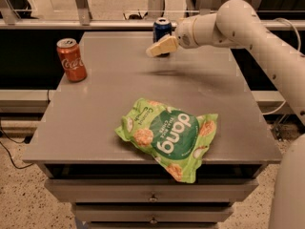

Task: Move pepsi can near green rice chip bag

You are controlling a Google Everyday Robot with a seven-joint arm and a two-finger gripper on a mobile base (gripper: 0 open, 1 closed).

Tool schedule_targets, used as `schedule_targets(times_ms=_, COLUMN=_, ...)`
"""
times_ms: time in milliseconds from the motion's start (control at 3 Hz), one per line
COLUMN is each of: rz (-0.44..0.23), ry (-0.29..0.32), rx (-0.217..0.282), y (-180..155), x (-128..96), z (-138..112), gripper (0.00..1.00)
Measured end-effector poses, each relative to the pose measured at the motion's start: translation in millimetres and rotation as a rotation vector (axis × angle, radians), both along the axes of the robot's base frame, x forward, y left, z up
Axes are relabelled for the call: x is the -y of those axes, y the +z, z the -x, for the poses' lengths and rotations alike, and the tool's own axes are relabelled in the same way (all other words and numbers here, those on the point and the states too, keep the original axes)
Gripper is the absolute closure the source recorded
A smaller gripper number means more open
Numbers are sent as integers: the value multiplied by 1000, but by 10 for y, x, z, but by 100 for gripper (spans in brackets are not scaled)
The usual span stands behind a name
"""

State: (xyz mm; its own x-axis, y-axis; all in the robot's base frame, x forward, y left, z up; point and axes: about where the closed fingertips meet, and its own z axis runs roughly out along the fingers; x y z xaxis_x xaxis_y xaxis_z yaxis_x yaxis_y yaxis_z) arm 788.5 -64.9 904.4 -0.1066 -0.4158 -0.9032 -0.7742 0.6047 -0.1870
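Since the pepsi can (162,27) stands at the far table (105,104) edge, well apart from the green rice chip bag (169,137), centre your gripper (153,49), just before it, clenched or released I cannot tell, on its body.

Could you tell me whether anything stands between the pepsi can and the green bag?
Nothing visible does. The tool is at the pepsi can, covering its lower part; the Coke can stands well left of the path to the bag.
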Motion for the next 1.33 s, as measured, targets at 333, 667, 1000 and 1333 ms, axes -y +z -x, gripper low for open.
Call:
schedule_targets(times_ms=333, rz=-40, ry=-34, rx=11, y=-41, x=-67, z=-198, gripper=0)
schedule_targets(times_ms=667, rz=-72, ry=-58, rx=1, y=-90, x=-111, z=-316, gripper=17)
schedule_targets(times_ms=1000, rz=-89, ry=-72, rx=-2, y=-117, x=-126, z=-364, gripper=40)
schedule_targets(times_ms=1333, rz=-105, ry=-80, rx=8, y=-111, x=-74, z=-364, gripper=64)
